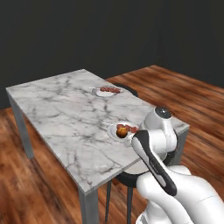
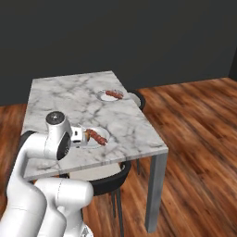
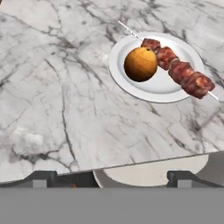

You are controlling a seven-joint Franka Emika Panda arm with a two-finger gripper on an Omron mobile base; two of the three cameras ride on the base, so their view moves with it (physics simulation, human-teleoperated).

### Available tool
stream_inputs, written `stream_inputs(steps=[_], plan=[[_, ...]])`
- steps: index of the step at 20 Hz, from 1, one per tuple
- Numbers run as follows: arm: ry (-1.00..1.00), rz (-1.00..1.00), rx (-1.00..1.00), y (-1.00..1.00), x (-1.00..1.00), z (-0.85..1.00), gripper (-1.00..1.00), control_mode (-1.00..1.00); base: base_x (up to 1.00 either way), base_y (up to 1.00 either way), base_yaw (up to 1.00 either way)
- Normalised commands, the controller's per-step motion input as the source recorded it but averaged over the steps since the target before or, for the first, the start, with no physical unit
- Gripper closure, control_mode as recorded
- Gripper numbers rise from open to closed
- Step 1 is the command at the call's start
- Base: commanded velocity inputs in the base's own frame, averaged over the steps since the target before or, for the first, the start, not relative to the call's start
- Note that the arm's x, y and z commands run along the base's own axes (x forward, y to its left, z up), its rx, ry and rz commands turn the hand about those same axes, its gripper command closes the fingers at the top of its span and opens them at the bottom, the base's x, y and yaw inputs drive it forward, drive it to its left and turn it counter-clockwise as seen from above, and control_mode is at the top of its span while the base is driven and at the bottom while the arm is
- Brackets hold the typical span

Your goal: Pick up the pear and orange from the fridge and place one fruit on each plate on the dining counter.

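- Orange fruit sits on the near plate, right up against the skewer of red-brown meat chunks that lies across the same plate.
- Closest to me, the gripper hangs back over the near edge of the dining counter; its two dark finger tips stand wide apart with nothing between them, so it is released.
- From the left base view the arm's white elbow stands just to the right of that plate; the orange shows in full on it, with a bit of meat to its right.
- From the right base view the arm's dark-capped joint hides most of the orange, leaving a sliver, while the skewer runs clear across the plate.
- Below the counter edge, a round seat with a pale cushion and dark rim, the chair, is partly cut off by the finger tips and the tabletop.
- By the adjoining right-hand side of the dining counter lies the far plate, well apart from the near one, carrying its own skewer; it is small and I cannot make out the chunks singly.
- A second dark chair shows behind that far plate, mostly hidden by the marble top.
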Motion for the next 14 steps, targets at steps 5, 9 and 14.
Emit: stream_inputs(steps=[5, 9, 14], plan=[[-0.07, 0.12, 0.00, -0.06, -0.63, 0.20, -1.00, -1.00, 0.00, 0.00, 0.00], [-0.01, 0.01, -0.01, 0.00, -0.48, 0.27, -1.00, -1.00, 0.00, 0.00, 0.00], [0.00, 0.00, 0.00, 0.00, -0.34, 0.15, -1.00, -1.00, 0.00, 0.00, 0.00]])
